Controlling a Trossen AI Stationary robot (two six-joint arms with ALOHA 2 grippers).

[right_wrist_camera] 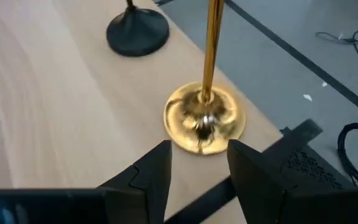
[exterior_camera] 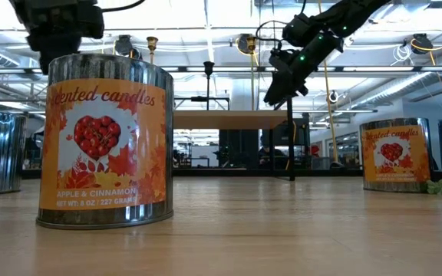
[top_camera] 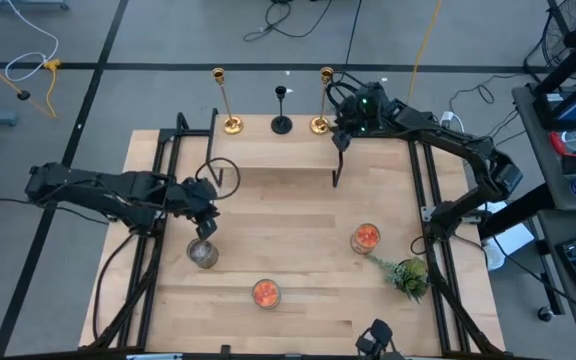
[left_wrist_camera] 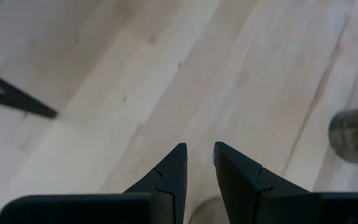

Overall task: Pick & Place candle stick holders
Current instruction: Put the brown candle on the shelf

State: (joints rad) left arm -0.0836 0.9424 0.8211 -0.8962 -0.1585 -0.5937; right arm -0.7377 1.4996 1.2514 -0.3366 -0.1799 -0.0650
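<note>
Three candle stick holders stand by their round bases on the far edge of a raised wooden shelf (top_camera: 268,152): a tall gold one at the left (top_camera: 230,122), a shorter black one (top_camera: 282,122) in the middle, and a tall gold one at the right (top_camera: 320,122). My right gripper (top_camera: 342,138) is open just near-side of the right gold holder. In the right wrist view its fingertips (right_wrist_camera: 197,158) stand short of the gold base (right_wrist_camera: 204,123), apart from it; the black base (right_wrist_camera: 137,30) lies beyond. My left gripper (top_camera: 206,226) hangs over the table's left middle, its fingers (left_wrist_camera: 199,155) a narrow gap apart and empty.
A grey tin (top_camera: 203,252) sits just below my left gripper. Two scented-candle tins (top_camera: 266,293) (top_camera: 366,238) and a green plant sprig (top_camera: 408,275) stand on the near half of the table. The shelf's black legs (top_camera: 336,170) stand on the far part of the table.
</note>
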